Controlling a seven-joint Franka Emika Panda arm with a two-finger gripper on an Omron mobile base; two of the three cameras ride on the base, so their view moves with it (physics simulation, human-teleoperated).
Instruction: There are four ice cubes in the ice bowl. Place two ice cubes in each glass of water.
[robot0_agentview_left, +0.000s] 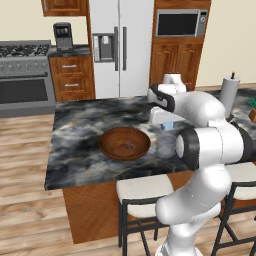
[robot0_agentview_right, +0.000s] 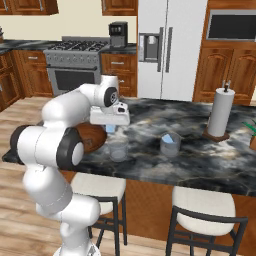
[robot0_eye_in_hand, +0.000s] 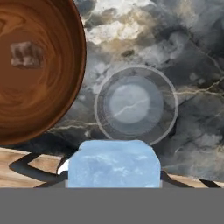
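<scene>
The two-finger gripper (robot0_eye_in_hand: 113, 175) is closed partway on a pale-blue translucent ice cube (robot0_eye_in_hand: 113, 164), above a clear tumbler of water (robot0_eye_in_hand: 136, 105) on the dark marbled counter (robot0_eye_in_hand: 192, 65). Beside it, the wide reddish-brown wooden bowl (robot0_eye_in_hand: 39, 96) holds another cube (robot0_eye_in_hand: 26, 54); a second tumbler (robot0_agentview_right: 170, 144) with ice inside stands farther along.

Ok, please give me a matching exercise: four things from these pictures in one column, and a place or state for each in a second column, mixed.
Things:
1. ice cube
2. ice bowl
3. paper-towel roll
4. glass nearest the bowl

Places or states:
A. standing upright on the counter's far side
B. held between the gripper fingers
C. directly below the hand, no ice inside
D. wooden, holding one cube

Pairs: 1-B, 2-D, 3-A, 4-C
</scene>
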